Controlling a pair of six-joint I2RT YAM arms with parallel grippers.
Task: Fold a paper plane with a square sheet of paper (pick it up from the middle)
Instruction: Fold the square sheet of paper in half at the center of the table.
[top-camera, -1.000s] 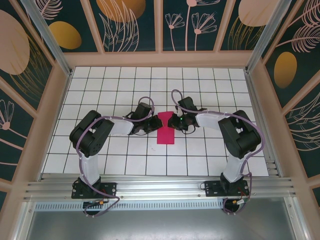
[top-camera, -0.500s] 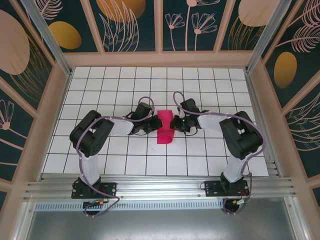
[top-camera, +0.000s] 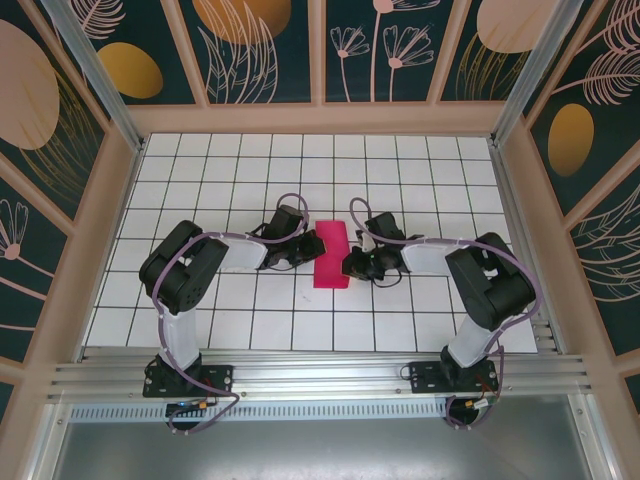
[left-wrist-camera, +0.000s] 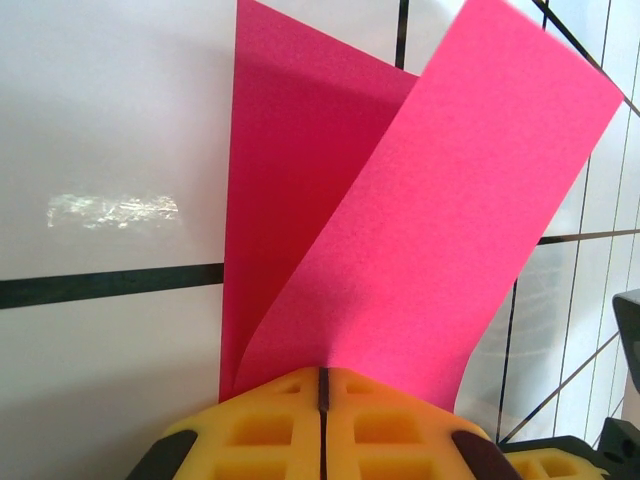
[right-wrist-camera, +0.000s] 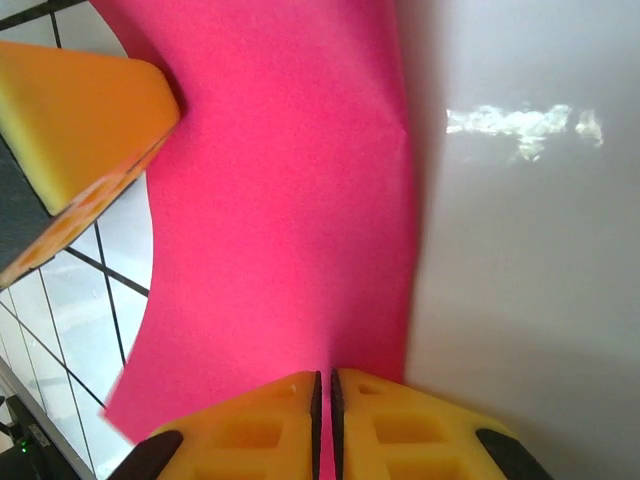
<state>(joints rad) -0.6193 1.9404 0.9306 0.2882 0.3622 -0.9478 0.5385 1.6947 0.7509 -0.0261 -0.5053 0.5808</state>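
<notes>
The square sheet of paper (top-camera: 330, 256) is magenta-pink and lies doubled over as a long strip on the white grid table, between both grippers. My left gripper (top-camera: 311, 249) is shut on its left edge. In the left wrist view the yellow fingertips (left-wrist-camera: 280, 415) pinch the sheet (left-wrist-camera: 420, 220) where the upper layer curls up off the lower one. My right gripper (top-camera: 351, 263) is shut on the right edge. The right wrist view shows its jaws nearly touching with the pink sheet (right-wrist-camera: 290, 220) between them, and the left gripper's yellow finger (right-wrist-camera: 80, 110) at the far side.
The white tiled table (top-camera: 250, 180) extends around the arms. A wooden frame with patterned panels (top-camera: 320, 118) walls it on three sides. The metal rail (top-camera: 320, 372) carrying both arm bases runs along the near edge.
My right gripper has slid toward the near right with the paper's edge. The sheet has changed from a pinched-waist shape to a flatter, slightly tilted strip. The left gripper has stayed put.
</notes>
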